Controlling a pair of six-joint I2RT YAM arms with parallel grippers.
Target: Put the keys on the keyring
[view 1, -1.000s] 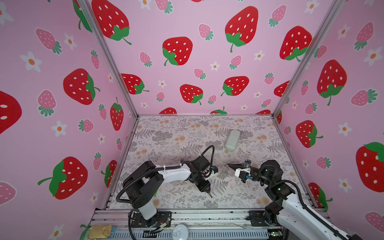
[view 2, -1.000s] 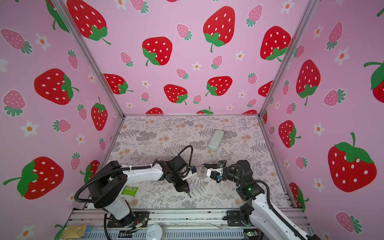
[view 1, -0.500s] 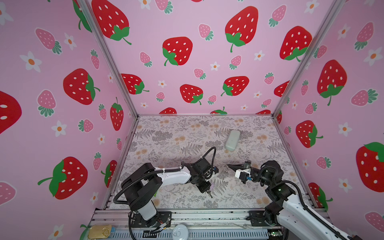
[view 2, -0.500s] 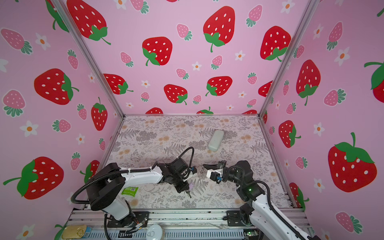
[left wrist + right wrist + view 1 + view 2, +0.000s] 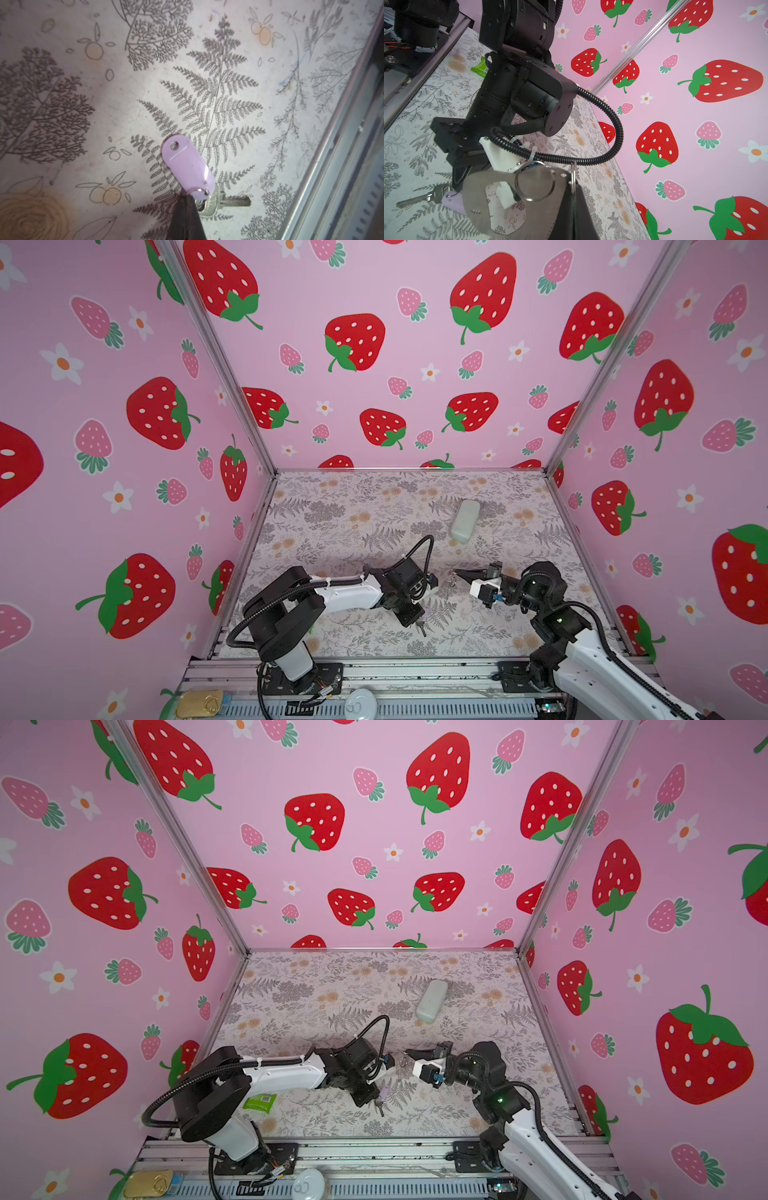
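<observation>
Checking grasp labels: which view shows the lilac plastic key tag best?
Left wrist: the lilac oval plastic key tag is close up, nearly whole. Right wrist shows only its edge; in a top view it's a speck.

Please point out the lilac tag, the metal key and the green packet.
lilac tag (image 5: 187, 166): left wrist view, flat face.
metal key (image 5: 236, 201): left wrist view, blade.
green packet (image 5: 259, 1102): a top view, middle.

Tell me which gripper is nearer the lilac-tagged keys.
Left. The left gripper pinches the keys at their ring, jaws shut; the right gripper holds the keyring apart from them.
</observation>
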